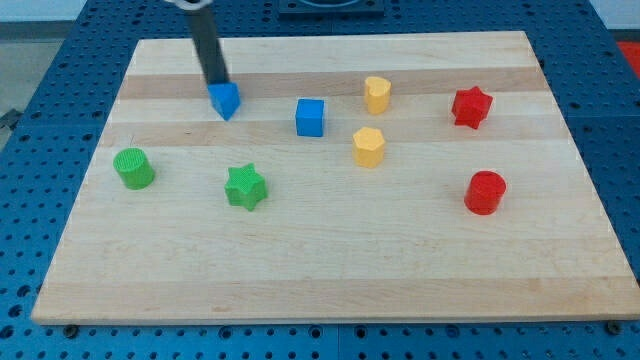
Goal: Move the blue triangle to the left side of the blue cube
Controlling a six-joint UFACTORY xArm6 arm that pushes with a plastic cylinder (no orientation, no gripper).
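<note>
With my tip [216,82] touching the blue triangle's [225,100] far edge, it already sits left of the blue cube [310,117]; little remains.

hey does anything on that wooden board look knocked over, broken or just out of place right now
Nothing stands out. All eight blocks sit flat and apart on the wooden board, none tipped, stacked or hanging over an edge. My tip is right at the blue triangle, on its top-left side; the blue cube lies to the view's right of it.
</note>
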